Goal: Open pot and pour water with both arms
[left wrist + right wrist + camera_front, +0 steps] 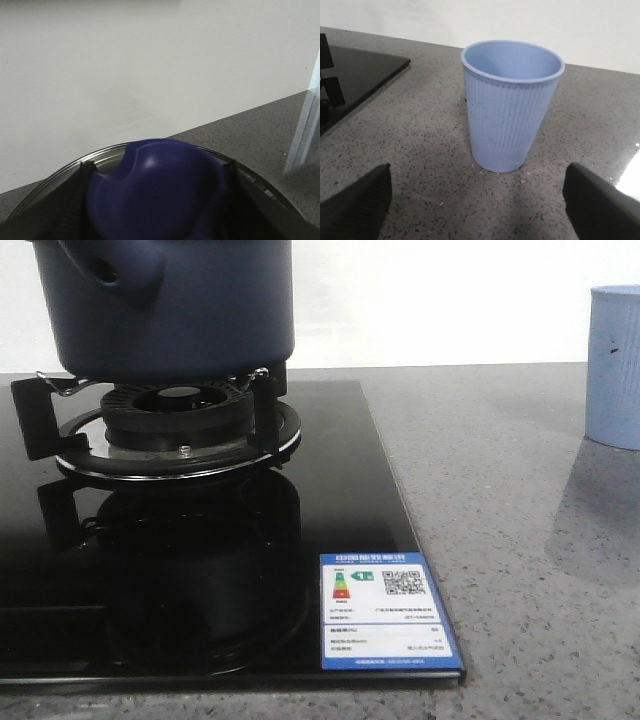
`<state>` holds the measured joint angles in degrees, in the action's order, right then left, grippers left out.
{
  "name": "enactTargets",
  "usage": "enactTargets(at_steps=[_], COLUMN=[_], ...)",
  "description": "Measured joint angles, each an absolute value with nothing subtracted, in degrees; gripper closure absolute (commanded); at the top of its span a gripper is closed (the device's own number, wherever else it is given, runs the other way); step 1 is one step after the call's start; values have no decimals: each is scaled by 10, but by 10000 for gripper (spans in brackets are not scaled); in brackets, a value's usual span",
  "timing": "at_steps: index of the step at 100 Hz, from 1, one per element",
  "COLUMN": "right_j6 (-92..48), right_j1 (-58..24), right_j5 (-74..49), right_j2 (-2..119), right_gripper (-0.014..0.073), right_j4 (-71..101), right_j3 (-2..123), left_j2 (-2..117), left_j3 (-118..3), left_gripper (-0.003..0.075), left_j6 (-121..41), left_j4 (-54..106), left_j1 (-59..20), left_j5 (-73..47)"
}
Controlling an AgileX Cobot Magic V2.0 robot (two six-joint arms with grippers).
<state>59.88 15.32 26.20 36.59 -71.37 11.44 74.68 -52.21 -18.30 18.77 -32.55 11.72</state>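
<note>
The dark navy pot stands on the gas burner at the far left of the front view, its stubby hollow handle pointing toward the camera. In the left wrist view my left gripper is shut on the lid's blue knob, with a dark finger pressed against each side. The lid's shiny rim curves behind the knob. My right gripper is open and empty, low over the counter, with the pale blue ribbed cup standing upright just ahead. Neither gripper shows in the front view.
The black glass hob with a blue energy label covers the left of the grey speckled counter. The cup stands at the far right. The hob's corner lies left of the cup. A white wall runs behind.
</note>
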Motion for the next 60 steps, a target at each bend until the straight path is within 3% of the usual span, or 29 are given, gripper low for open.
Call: enactTargets(at_steps=[60], right_j6=[600], right_j1=[147], right_j5=[262], right_j2=[366], right_gripper=[-36], right_j4=[-729], right_j3=[114], left_j2=[757], left_j3=[-522], left_gripper=[380], left_j6=[-183], left_j4=[189], left_j1=[-325], left_j5=[126])
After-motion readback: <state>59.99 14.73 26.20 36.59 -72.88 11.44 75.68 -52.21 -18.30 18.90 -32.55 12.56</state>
